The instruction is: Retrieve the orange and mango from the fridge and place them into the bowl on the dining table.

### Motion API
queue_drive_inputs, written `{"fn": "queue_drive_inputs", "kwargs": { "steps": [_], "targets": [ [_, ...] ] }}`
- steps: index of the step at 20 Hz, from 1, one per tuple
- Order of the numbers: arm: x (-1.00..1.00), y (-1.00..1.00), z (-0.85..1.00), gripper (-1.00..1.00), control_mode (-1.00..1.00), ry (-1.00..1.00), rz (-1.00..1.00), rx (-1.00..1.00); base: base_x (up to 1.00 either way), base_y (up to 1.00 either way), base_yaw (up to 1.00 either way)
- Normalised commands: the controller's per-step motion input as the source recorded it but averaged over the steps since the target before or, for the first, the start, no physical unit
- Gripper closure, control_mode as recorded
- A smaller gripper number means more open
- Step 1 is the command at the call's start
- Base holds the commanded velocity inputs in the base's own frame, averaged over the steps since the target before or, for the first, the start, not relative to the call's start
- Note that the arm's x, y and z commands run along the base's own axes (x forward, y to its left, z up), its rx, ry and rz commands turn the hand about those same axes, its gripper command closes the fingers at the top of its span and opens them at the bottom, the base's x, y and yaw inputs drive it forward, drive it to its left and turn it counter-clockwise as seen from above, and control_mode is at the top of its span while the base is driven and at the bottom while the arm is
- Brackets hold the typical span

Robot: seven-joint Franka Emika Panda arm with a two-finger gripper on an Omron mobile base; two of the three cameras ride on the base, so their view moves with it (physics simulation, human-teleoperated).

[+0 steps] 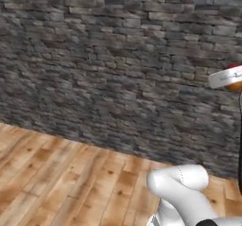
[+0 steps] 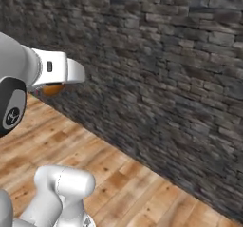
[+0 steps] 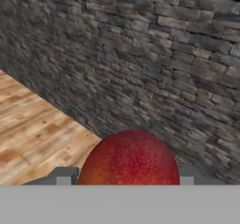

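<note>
Plainly the hand (image 3: pixel 123 181) pinches the mango (image 3: pixel 129 158) between its fingers (image 3: pixel 64 176), and a jolt over the wooden floor (image 1: pixel 56 173) could shake it loose.

The mango (image 3: pixel 129 158) is deep red with fine pale speckles, shading to orange at its lower left side, against a wall (image 3: pixel 140 54) of mottled dark grey and brown stone courses and a floor (image 3: pixel 37 129) of warm orange-brown wood-grain planks.
</note>
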Motion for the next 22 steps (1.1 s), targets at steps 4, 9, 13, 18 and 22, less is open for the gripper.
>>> {"fn": "queue_drive_inputs", "kwargs": {
  "steps": [4, 9, 13, 18, 22],
  "targets": [
    [0.00, 0.00, 0.00, 1.00, 1.00, 0.00, 0.00, 0.00, 0.86, 0.04, 0.72],
    [0.00, 0.00, 0.00, 1.00, 1.00, 0.00, 0.00, 0.00, 0.95, 0.09, 0.66],
    [0.00, 0.00, 0.00, 1.00, 1.00, 0.00, 0.00, 0.00, 0.96, 0.10, 0.60],
    [0.00, 0.00, 0.00, 1.00, 1.00, 0.00, 0.00, 0.00, 0.98, 0.11, 0.54],
    [0.00, 0.00, 0.00, 1.00, 1.00, 0.00, 0.00, 0.00, 1.00, 0.08, 0.52]
  ]
}}
